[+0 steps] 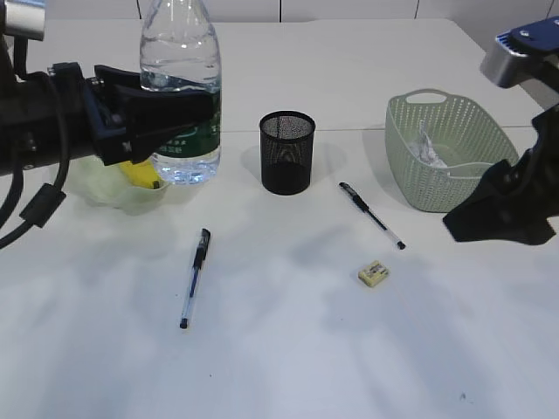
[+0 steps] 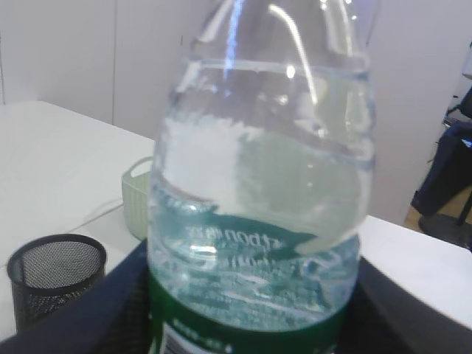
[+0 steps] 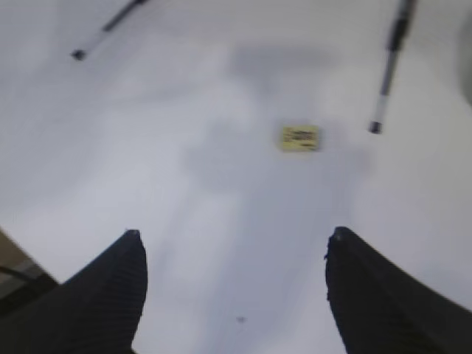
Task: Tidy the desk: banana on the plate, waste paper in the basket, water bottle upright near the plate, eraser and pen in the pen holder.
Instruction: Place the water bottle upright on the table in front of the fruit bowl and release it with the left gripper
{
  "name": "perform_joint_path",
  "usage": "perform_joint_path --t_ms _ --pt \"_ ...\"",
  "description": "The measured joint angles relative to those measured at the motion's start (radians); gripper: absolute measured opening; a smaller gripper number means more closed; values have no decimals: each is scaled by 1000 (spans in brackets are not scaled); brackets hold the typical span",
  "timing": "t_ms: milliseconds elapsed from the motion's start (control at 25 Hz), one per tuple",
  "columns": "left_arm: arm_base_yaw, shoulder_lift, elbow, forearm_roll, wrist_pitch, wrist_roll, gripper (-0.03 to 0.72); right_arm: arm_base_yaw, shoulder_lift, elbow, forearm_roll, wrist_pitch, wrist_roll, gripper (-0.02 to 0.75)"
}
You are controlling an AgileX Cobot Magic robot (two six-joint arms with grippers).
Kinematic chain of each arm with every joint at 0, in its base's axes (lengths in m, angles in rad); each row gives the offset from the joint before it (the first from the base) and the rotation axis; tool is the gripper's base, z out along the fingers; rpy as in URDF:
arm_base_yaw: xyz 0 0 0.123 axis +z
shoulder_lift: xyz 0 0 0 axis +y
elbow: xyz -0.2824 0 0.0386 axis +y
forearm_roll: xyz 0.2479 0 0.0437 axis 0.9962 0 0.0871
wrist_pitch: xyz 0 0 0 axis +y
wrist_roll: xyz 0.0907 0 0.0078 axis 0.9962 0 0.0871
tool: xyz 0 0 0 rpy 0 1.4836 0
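My left gripper [image 1: 175, 118] is shut on the clear water bottle [image 1: 181, 78] at its green label. The bottle is held upright in the air above the pale green plate [image 1: 100, 188] and fills the left wrist view [image 2: 258, 192]. A yellow banana [image 1: 141, 175] lies on the plate, mostly hidden by the gripper. The black mesh pen holder [image 1: 286, 151] stands mid-table. One pen [image 1: 195, 278] lies front left, another pen [image 1: 372, 215] right of the holder. A yellow eraser [image 1: 373, 274] lies in front of that pen. My right gripper [image 3: 234, 240] is open and empty, above the table short of the eraser [image 3: 300, 138].
The green basket [image 1: 454, 179] stands at the right with crumpled waste paper [image 1: 428, 144] inside, just behind my right arm. The pen holder [image 2: 55, 276] and the basket [image 2: 136, 195] show behind the bottle in the left wrist view. Both pens [image 3: 391, 66] [image 3: 107, 28] show in the right wrist view.
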Motion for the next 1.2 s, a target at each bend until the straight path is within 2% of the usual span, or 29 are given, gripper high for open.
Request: perform_joint_path --t_ms 160,280,720,960,1200 --pt "62 -12 0 25 -5 -33 439 0 0 -55 -284 3 253 561" --pt "95 -16 0 30 -7 -41 439 0 0 -80 -373 11 321 561" --pt "108 -16 0 30 -7 -33 439 0 -1 -82 -390 17 345 560" --pt "108 46 0 -1 -9 107 438 0 -1 -82 -392 17 345 560" --pt "109 154 0 -113 -4 214 428 0 -1 -82 -396 17 345 559"
